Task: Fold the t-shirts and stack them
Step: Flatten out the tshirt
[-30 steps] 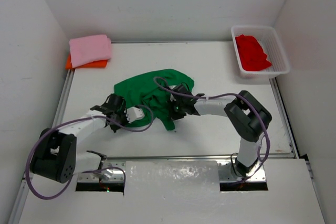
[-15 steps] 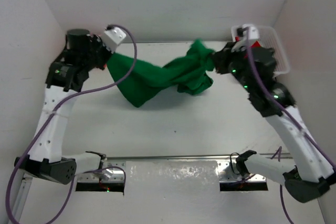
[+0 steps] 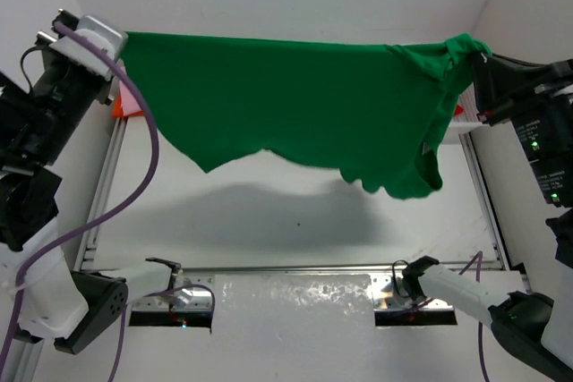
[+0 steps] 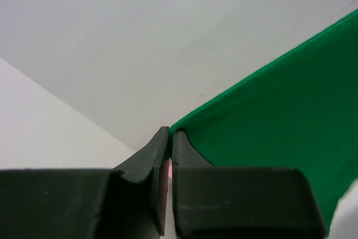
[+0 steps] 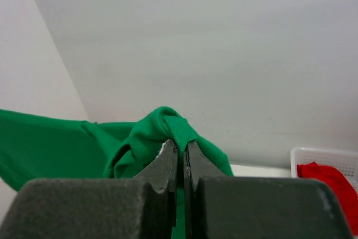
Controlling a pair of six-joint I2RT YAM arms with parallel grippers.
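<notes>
Holding the green shirt (image 3: 286,105) spread high above the tabletop (image 3: 269,230), my left fingers (image 4: 158,150) and right fingers (image 5: 163,167) each clamped on a top corner; next I should lay it flat for folding.

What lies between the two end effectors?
The green t-shirt hangs spread in the air from left end effector to right end effector; the top external view shows it.

The right hand (image 5: 180,148) pinches a bunched fold of the green t-shirt (image 5: 154,127), which trails left of the hand. Right of the hand, a basket (image 5: 309,154) holds what looks like a red t-shirt (image 5: 330,184).
</notes>
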